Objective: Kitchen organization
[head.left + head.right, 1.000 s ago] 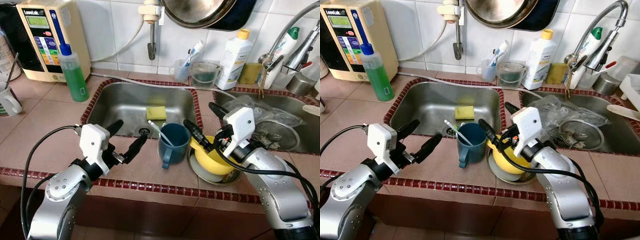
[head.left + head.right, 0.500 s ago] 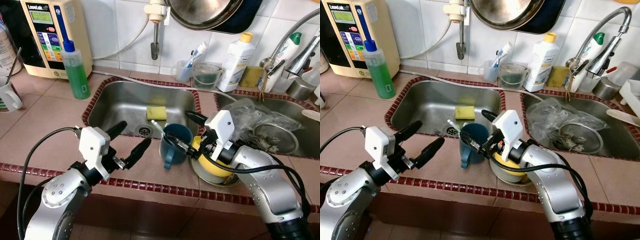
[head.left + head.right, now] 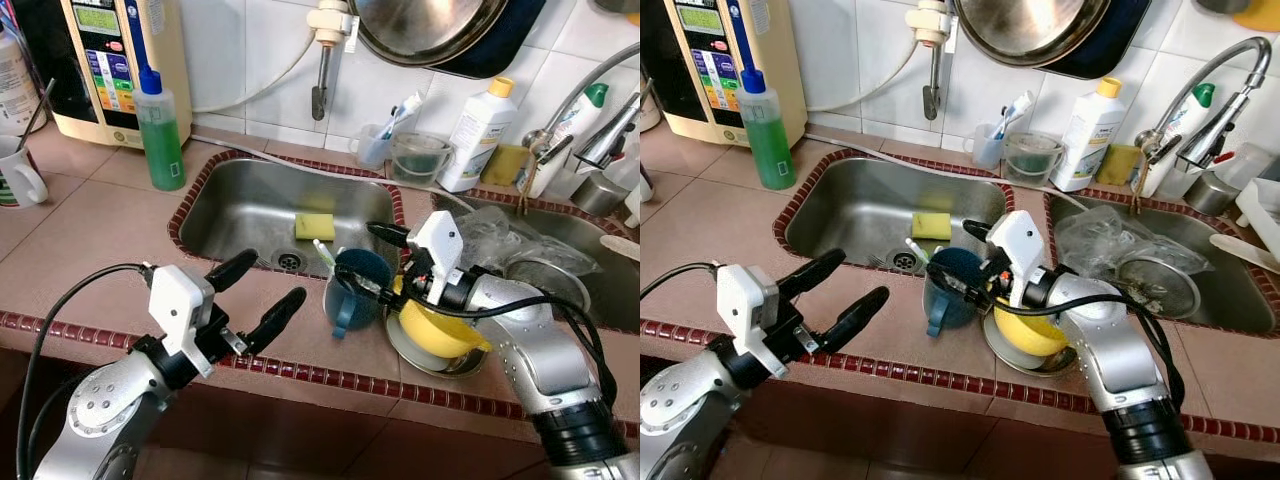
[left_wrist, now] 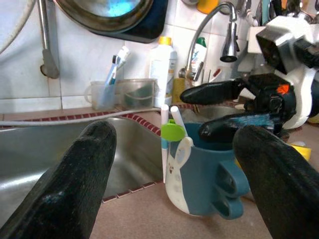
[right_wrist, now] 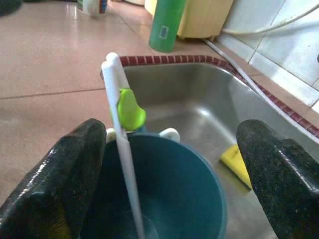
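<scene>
Black fingers of the right gripper (image 3: 962,256) are spread wide over the blue mug (image 3: 949,292), one to each side of its mouth, gripping nothing; the right wrist view looks at a slant into the cup between them. A white utensil with a green tab (image 5: 124,144) stands inside the mug, leaning on its rim. The mug stands on the tiled counter (image 3: 90,270) at the front rim of the left sink (image 3: 240,205), handle toward the counter's front edge. Just beside it, toward the right sink, a yellow bowl (image 3: 437,330) rests on a metal plate beneath the right arm. A yellow sponge (image 3: 314,226) lies in the left sink basin. The left gripper (image 3: 258,292) hovers over the counter's front edge, near the mug, jaws wide apart and empty. A green bottle (image 3: 160,135) stands at the sink's far left corner.
</scene>
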{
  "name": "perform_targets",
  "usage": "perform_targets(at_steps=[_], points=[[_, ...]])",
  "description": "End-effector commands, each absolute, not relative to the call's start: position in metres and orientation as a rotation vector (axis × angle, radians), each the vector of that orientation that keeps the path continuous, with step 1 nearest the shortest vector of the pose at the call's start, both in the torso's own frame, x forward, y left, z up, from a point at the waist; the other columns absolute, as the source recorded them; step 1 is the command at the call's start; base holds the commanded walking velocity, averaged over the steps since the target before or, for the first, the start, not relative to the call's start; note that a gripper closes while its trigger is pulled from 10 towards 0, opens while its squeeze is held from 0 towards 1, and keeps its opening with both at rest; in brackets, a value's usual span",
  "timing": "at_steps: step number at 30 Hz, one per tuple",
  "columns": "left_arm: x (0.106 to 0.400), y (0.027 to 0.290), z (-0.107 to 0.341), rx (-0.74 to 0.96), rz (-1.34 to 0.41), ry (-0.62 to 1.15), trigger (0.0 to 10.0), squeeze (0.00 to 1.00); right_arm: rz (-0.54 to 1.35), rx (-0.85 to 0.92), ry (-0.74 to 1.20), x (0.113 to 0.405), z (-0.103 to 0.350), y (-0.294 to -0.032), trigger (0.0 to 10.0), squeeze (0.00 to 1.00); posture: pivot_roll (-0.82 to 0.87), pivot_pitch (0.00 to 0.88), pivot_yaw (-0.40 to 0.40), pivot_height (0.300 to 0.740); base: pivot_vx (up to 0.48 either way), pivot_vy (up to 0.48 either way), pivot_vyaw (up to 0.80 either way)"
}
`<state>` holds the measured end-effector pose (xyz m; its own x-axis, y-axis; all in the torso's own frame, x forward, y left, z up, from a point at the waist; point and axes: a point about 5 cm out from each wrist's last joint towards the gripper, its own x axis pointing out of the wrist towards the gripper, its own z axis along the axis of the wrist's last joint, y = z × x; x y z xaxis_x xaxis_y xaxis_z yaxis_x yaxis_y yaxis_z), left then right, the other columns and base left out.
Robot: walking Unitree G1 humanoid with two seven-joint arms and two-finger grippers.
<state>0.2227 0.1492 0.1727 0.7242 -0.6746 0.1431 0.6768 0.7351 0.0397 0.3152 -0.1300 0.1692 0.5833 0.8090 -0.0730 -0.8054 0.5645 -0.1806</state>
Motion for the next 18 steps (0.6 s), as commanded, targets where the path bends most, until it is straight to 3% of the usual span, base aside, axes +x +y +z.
perform_targets(at_steps=[1, 18], points=[[0.22, 0.145, 0.179, -0.014, -0.76, -0.174, 10.0, 0.0, 0.956, -0.229, -0.029, 0.32, 0.174, -0.131, 10.0, 0.0, 0.12, 0.0, -0.14, 0.74, 0.0, 0.0, 0.0], [0.221, 0.138, 0.187, -0.021, -0.759, -0.202, 10.0, 0.0, 1.053, -0.145, -0.009, 0.329, 0.169, -0.119, 10.0, 0.0, 0.13, 0.0, -0.147, 0.74, 0.0, 0.0, 0.0]])
